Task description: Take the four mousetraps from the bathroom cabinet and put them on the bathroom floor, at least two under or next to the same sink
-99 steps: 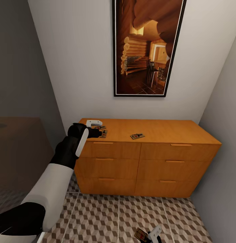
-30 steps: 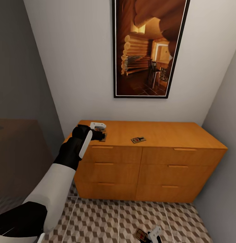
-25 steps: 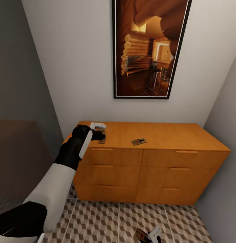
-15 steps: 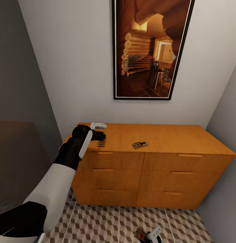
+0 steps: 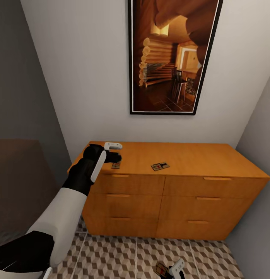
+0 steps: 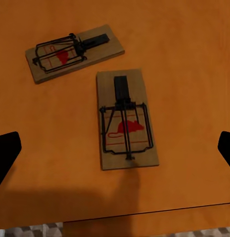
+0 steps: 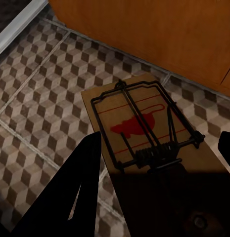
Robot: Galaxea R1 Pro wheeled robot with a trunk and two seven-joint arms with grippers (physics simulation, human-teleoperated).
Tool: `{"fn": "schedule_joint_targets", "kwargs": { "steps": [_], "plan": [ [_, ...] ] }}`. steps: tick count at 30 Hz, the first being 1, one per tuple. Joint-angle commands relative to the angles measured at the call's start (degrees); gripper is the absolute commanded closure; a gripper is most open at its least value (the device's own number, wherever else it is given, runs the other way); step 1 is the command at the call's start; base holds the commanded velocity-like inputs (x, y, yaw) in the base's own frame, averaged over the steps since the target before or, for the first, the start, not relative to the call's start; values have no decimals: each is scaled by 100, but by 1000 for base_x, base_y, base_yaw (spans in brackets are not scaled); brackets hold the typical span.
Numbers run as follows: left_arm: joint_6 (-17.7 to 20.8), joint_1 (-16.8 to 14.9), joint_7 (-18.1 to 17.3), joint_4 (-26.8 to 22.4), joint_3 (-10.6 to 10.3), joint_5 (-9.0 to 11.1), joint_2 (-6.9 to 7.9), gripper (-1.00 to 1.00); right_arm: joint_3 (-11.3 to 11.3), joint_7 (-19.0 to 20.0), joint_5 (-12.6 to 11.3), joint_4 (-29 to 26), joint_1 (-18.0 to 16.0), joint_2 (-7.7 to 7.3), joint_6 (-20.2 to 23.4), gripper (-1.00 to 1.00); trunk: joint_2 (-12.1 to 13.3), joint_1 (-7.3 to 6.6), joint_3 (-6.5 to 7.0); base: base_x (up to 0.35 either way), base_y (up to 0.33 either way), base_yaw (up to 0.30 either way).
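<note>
In the head view the orange-brown cabinet (image 5: 170,186) fills the centre and lower middle of the frame, standing against a pale wall under a tall framed picture (image 5: 171,56) of a log interior. The left arm reaches in from the lower left, and the left gripper (image 5: 113,152) hovers over the left end of the cabinet top, above a mousetrap (image 5: 116,164) near the front edge. A second mousetrap (image 5: 159,166) lies by itself further right on the same top, near the middle.

The left wrist view looks straight down on the wood: one trap (image 6: 125,121) sits in the middle of the frame, another (image 6: 72,52) lies at the upper left, the two near each other but apart. The dark fingertips (image 6: 6,153) stand at the far left and right edges, spread wide with nothing between them (released, above the central trap).

At the bottom edge of the head view, right of centre, the right gripper (image 5: 170,270) shows over the bathroom floor (image 5: 123,257). In the right wrist view a held mousetrap (image 7: 144,131) lies between its dark fingers (image 7: 70,197), above the cube-patterned tiles; the grip looks clenched on the board's near end.
</note>
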Motion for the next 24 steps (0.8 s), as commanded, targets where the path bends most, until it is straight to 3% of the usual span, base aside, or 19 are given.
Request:
{"fn": "schedule_joint_targets", "kwargs": {
  "steps": [1, 6, 15, 24],
  "plan": [
    [19, -4, 58, 4, -6, 62, 0, -100, -38, 16, 24, 1, -3, -1, -10, 100, -3, 0, -6, 0, 0, 0],
    [19, -4, 50, 25, -5, 188, 5, -100, -38, 16, 24, 1, -3, -1, -8, 100, -3, 0, -6, 0, 0, 0],
    [5, -4, 56, -15, 4, 950, 41, -100, -38, 16, 24, 1, -3, -1, -7, 100, -3, 0, -6, 0, 0, 0],
    [9, -4, 57, -43, 8, 1084, 56, -100, -31, 16, 24, 1, -3, 6, 1, 100, -3, 0, -6, 0, 0, 0]
  ]
}}
